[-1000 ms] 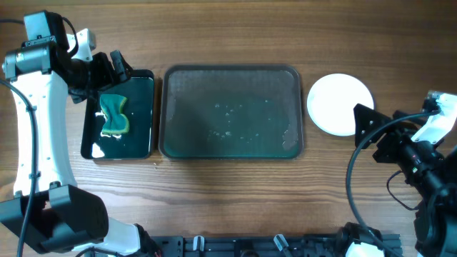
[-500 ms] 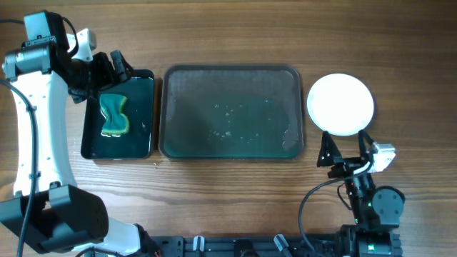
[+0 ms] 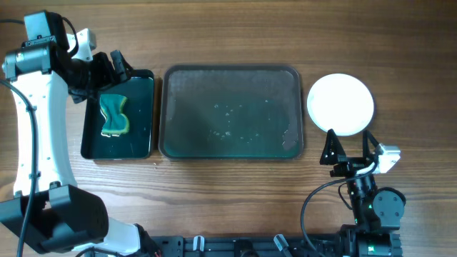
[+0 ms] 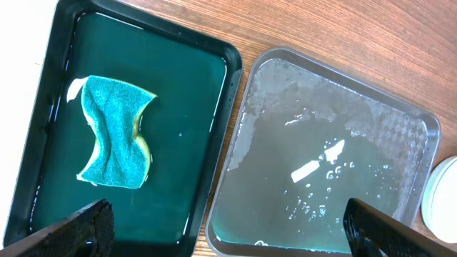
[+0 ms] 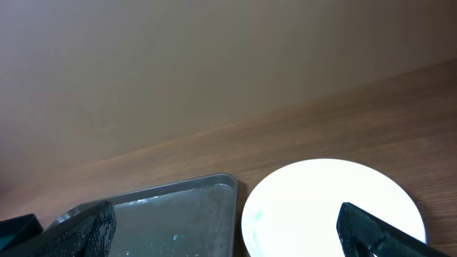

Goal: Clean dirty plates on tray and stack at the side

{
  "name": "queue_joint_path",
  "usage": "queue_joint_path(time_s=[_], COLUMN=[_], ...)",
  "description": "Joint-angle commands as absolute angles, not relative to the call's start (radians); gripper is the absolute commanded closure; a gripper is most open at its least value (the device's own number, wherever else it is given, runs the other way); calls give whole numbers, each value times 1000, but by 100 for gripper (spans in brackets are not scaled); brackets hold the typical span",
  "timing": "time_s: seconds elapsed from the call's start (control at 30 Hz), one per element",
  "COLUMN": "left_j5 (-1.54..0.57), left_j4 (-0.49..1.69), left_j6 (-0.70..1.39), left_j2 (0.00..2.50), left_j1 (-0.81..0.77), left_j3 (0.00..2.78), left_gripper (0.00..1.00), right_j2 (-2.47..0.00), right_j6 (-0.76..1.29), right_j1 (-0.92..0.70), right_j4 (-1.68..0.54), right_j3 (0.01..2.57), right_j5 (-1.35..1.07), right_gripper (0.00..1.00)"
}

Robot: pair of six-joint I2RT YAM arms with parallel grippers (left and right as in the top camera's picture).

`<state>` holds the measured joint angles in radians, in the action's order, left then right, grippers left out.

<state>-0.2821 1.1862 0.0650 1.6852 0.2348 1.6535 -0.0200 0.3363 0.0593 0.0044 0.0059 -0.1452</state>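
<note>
tray (image 3: 228, 86) sits mid-table with only water beads on it, no plates. small black tray (image 3: 139, 135) is just beside it on the left. plates (image 3: 340, 104) are on the table right of the tray, white one on top, probably all 3 stacked but can't see under it. sponge (image 3: 114, 118) lies in the black tray. left gripper (image 4: 228, 227) hangs over it, fingers wide apart. right gripper (image 3: 349, 150) is near the plates, fingers spread, empty. risk: a forward swing of the right arm clips the wet stack and slides it.
</note>
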Motion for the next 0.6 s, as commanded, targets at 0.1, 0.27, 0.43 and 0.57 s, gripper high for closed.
queue_joint_path(time_s=[0.1,0.27,0.43,0.57], left_j5=[-107,-94,-76,-72], left_j4=[1087,631,474,293], left_j6=[70,-81,-96,-13], left_j2=[1501,1053,630,320], left_j1=[191,41,38,36], left_j3=[1599,1172,717,362], left_gripper=[0,0,0,0], right_j2=[-11,-11,-11,-11], right_j6=[343,343,343,343], right_j1=[54,54,54,54], right_j4=[9,9,9,9], right_j3=[5,5,5,5], right_j5=[-126,-126,-126,-126], right_gripper=[0,0,0,0])
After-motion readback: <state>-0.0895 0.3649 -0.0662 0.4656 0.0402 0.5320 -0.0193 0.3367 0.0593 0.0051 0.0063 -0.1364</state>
